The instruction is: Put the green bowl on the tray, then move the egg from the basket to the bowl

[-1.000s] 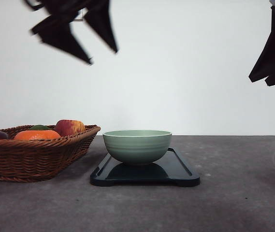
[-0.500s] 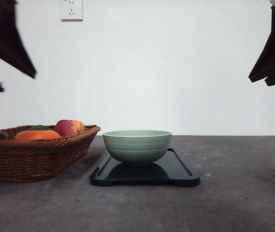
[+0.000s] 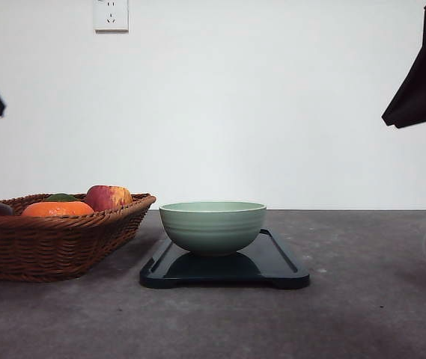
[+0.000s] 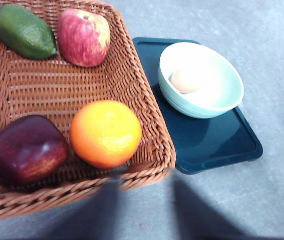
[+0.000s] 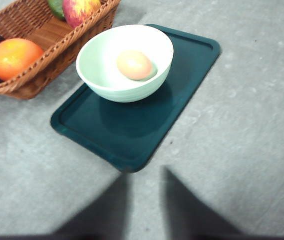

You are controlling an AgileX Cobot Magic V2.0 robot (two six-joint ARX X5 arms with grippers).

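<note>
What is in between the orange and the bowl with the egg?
Just the basket's woven side wall and a strip of the black tray. The left wrist view shows this between the orange and the green bowl holding the egg.

wall (image 3: 272,112): plain white | socket (image 3: 111,14): upper left | tabletop (image 3: 362,299): grey, mottled

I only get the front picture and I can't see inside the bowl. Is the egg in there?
Observer: Yes, the egg lies inside the green bowl, seen from the right wrist camera.
Operator: Is the bowl in the middle of the tray?
Observer: Yes, it sits about in the middle of the tray.
Operator: What's hiding in the basket?
Observer: A green avocado-like fruit and a dark red fruit, with the apple and orange.
</note>
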